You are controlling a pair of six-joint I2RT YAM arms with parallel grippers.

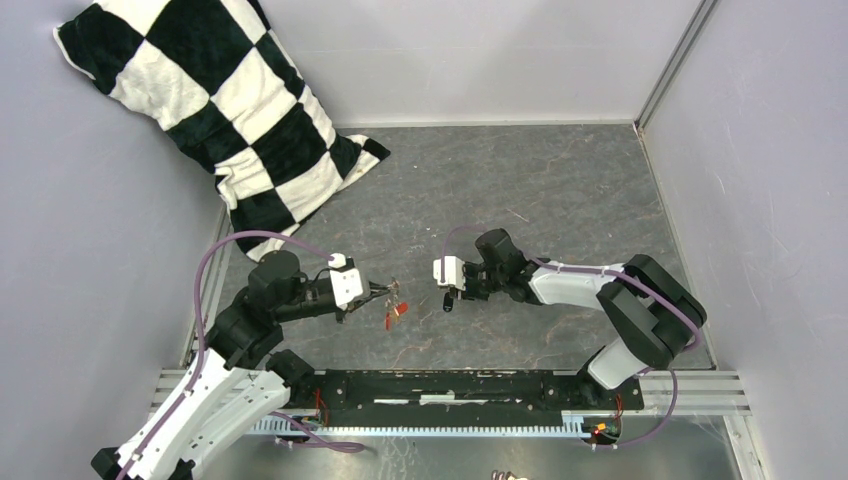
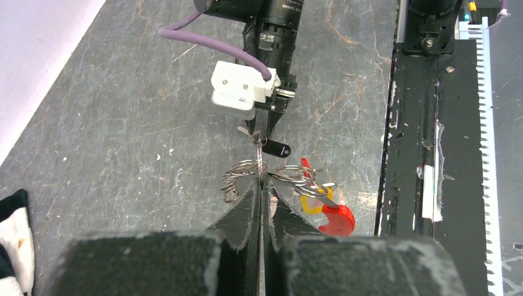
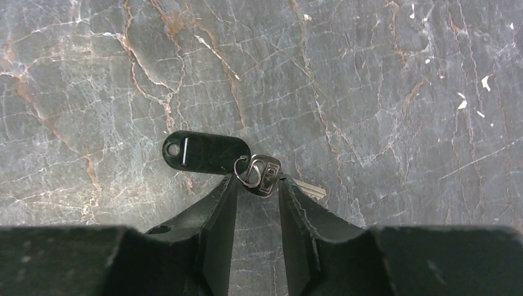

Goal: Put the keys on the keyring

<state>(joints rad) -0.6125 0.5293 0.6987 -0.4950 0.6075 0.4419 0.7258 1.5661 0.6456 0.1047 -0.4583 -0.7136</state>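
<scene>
Grey marbled counter (image 1: 560,200): we held the keyring (image 2: 237,177) above it, close to the black key (image 3: 206,151).
Our left gripper (image 2: 262,185) was pinched shut on the thin wire keyring, a red key (image 2: 336,220) and a yellow key (image 2: 310,203) dangling from it. Our right gripper (image 3: 258,185) was closing on the black key's metal end. We judged everything light, stiff and slippery, best nipped by the flat heads.

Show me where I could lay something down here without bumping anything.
Widest bare patch: the grey marbled tabletop between the black-and-white checkered pillow and the right wall. A narrower strip runs along the black base rail. Crowded: the middle, where the left gripper pinches the wire keyring with red and yellow keys, close to the right gripper closing on a black-tagged key.
</scene>
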